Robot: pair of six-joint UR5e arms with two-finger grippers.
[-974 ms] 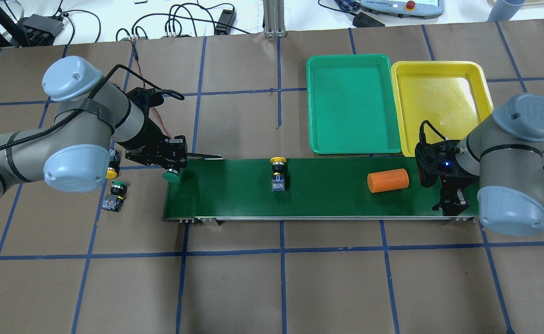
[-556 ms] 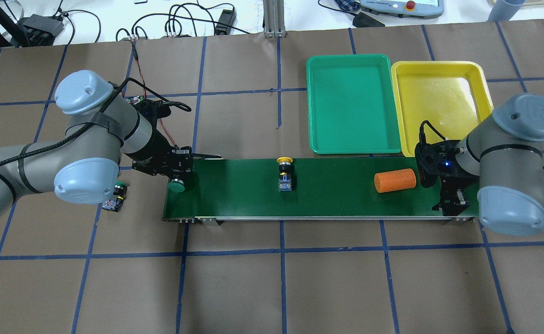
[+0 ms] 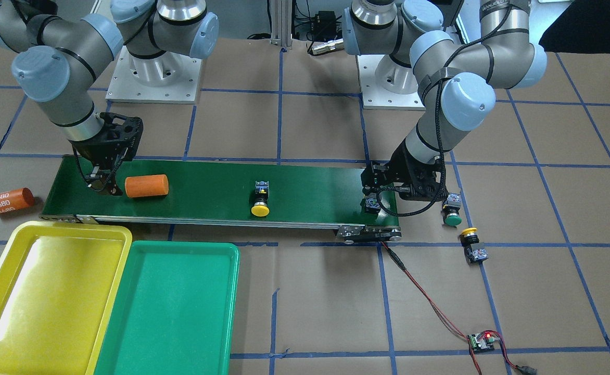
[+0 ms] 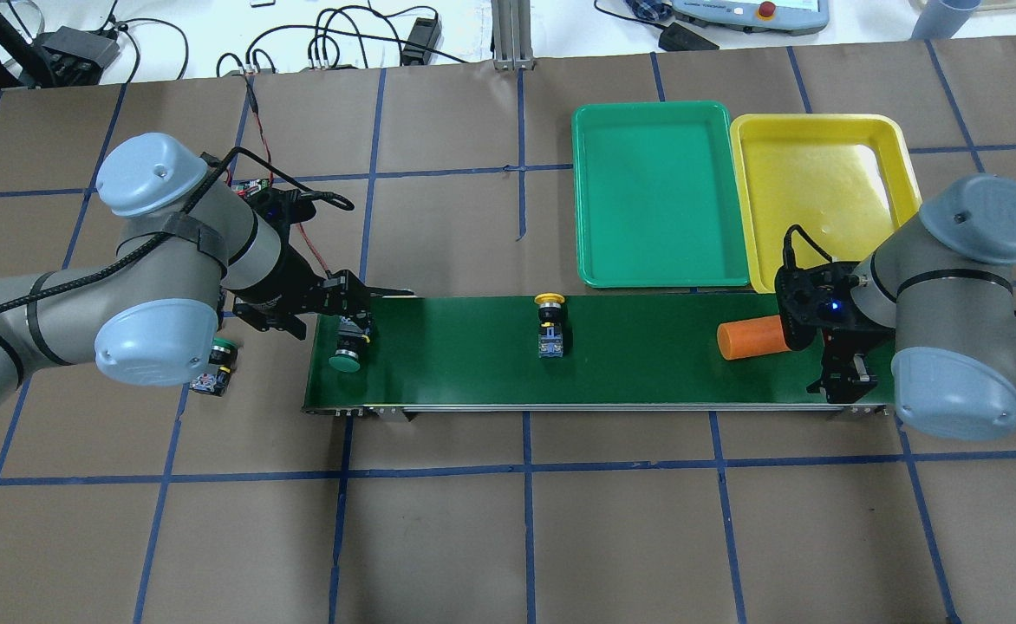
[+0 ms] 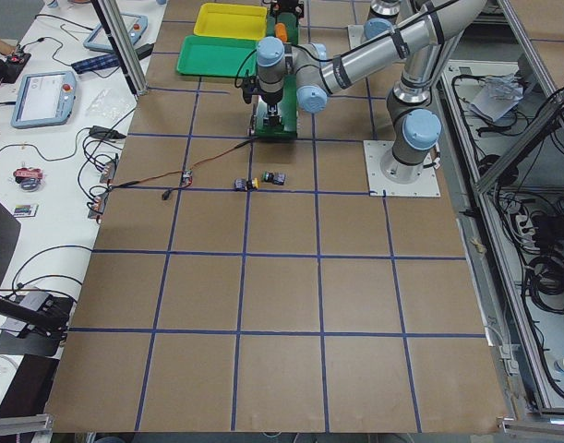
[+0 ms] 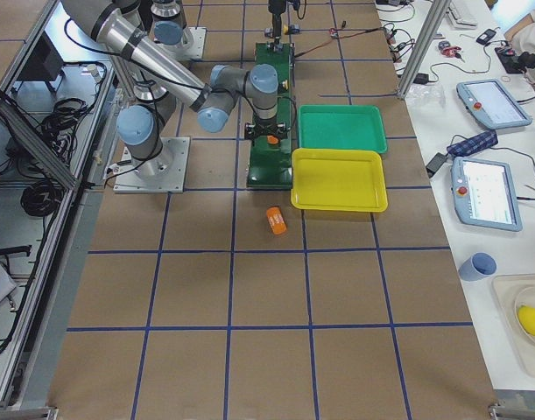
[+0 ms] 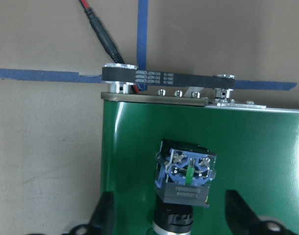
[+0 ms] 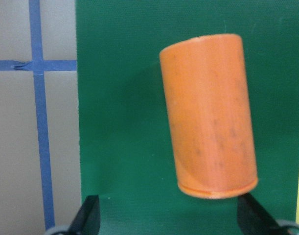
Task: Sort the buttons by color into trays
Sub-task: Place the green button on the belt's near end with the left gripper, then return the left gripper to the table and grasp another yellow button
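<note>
A green-capped button (image 4: 345, 357) lies on the left end of the conveyor belt (image 4: 629, 373). My left gripper (image 7: 171, 211) hangs over the button's blue contact block (image 7: 186, 171), open, with its fingers (image 7: 104, 215) well clear on both sides. A yellow-capped button (image 4: 550, 332) lies mid-belt. Left of the belt on the paper sit a green button (image 3: 452, 211) and a yellow one (image 3: 471, 246). My right gripper (image 8: 169, 218) is open over the belt's right end beside an orange cylinder (image 8: 208, 117). The green tray (image 4: 660, 260) and yellow tray (image 4: 824, 130) hold nothing.
A second orange cylinder marked 4680 (image 3: 8, 201) lies on the paper off the belt's right end. A red-black cable (image 3: 424, 297) runs from the belt's drive to a small circuit board (image 3: 481, 341). Blue tape lines grid the brown table cover.
My left gripper has carried the green button from the belt's edge onto its left end. The yellow button and the orange cylinder have travelled right along the belt. The right arm stayed put.
</note>
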